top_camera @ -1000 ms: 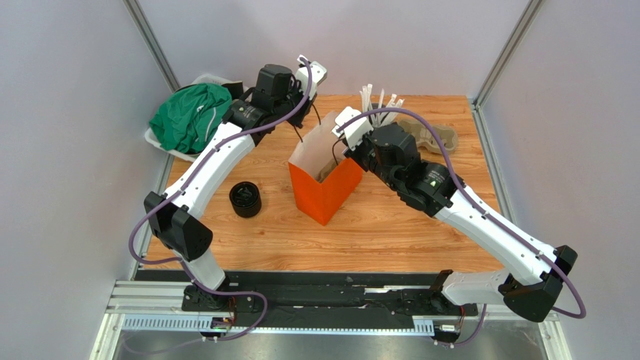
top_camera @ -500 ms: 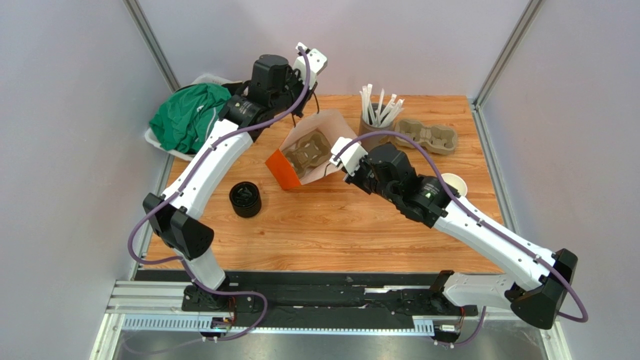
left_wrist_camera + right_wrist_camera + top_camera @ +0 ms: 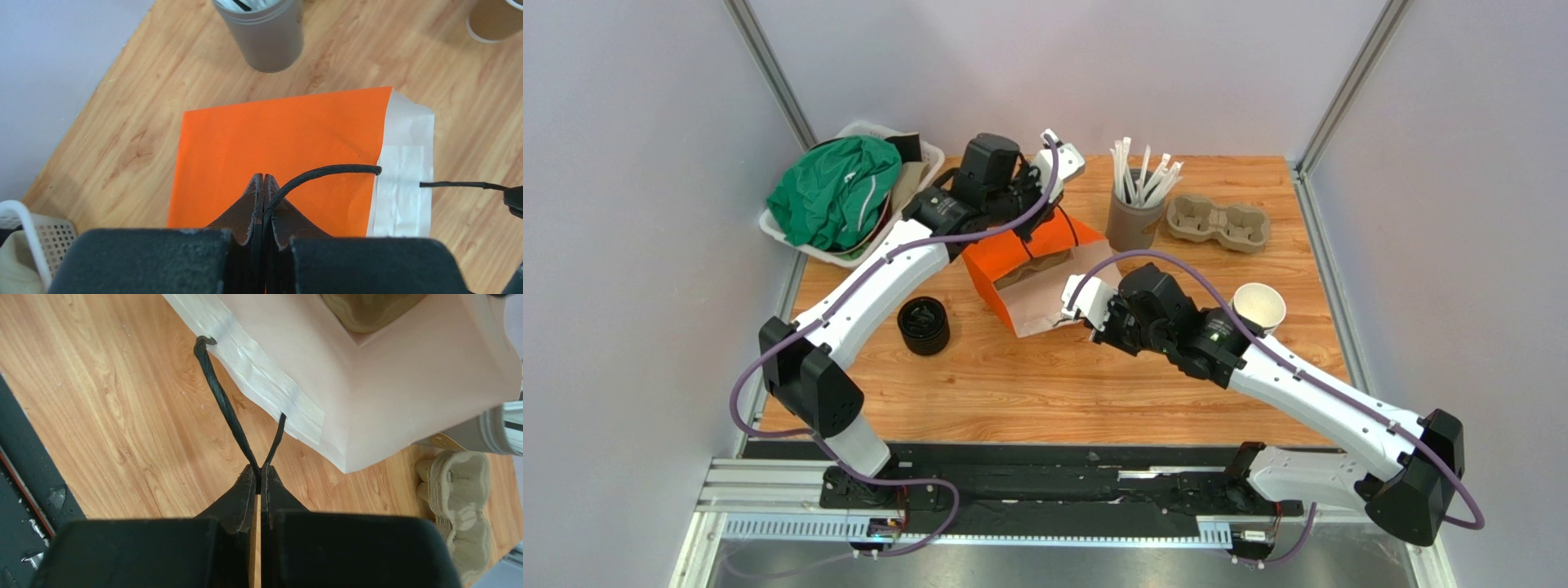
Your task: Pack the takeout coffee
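The tan ribbed paper cup, white inside, stands upright at the right of the table; its base shows in the left wrist view. The round black lid lies at the left. An orange paper bag lies on its side between them, its white mouth facing the near side. My left gripper is shut on one black cord handle above the bag's orange side. My right gripper is shut on the other handle just outside the mouth.
A grey cup of white straws and a cardboard cup carrier stand at the back. A second cardboard carrier sits inside the bag. A white basket with a green cloth is at the back left.
The bag stood upright a second ago; it tipped over toward the near side and now lies on its side. Both grippers came down with its handles, and the tan cup came into sight.
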{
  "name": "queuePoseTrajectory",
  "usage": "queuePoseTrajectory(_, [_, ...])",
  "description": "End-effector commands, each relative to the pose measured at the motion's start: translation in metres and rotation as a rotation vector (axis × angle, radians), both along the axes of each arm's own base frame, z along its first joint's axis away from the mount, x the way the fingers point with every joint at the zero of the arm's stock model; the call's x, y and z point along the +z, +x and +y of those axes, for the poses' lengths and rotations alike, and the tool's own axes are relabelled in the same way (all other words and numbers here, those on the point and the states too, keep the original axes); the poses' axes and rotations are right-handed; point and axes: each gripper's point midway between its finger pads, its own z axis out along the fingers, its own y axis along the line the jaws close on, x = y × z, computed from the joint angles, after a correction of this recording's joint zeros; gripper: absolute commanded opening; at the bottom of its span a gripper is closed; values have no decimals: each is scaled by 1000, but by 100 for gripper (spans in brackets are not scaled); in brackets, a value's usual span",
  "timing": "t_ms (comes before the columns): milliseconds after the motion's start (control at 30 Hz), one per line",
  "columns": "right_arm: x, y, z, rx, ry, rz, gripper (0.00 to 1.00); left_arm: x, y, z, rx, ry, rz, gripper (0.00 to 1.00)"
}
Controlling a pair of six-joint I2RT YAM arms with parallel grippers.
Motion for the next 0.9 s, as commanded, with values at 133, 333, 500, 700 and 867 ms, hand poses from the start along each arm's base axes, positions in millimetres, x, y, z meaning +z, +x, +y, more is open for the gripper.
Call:
queuePoseTrajectory(133, [4, -15, 6, 85, 21, -6, 0, 29, -16, 7, -45, -24, -86, 0])
queuePoseTrajectory(333, [62, 11, 1, -33, 84, -157, 0, 58, 3, 13, 50, -42, -153, 0])
queuePoseTrajectory(500, [110, 54, -12, -277, 146, -335, 0, 87, 29, 22, 174, -40, -221, 3])
queuePoseTrajectory(700, [155, 75, -9, -389, 240, -424, 0, 95, 62, 37, 337, -6, -292, 4])
queuePoseTrajectory(867, [165, 96, -2, -439, 250, -476, 2, 96, 85, 53, 448, 11, -307, 3])
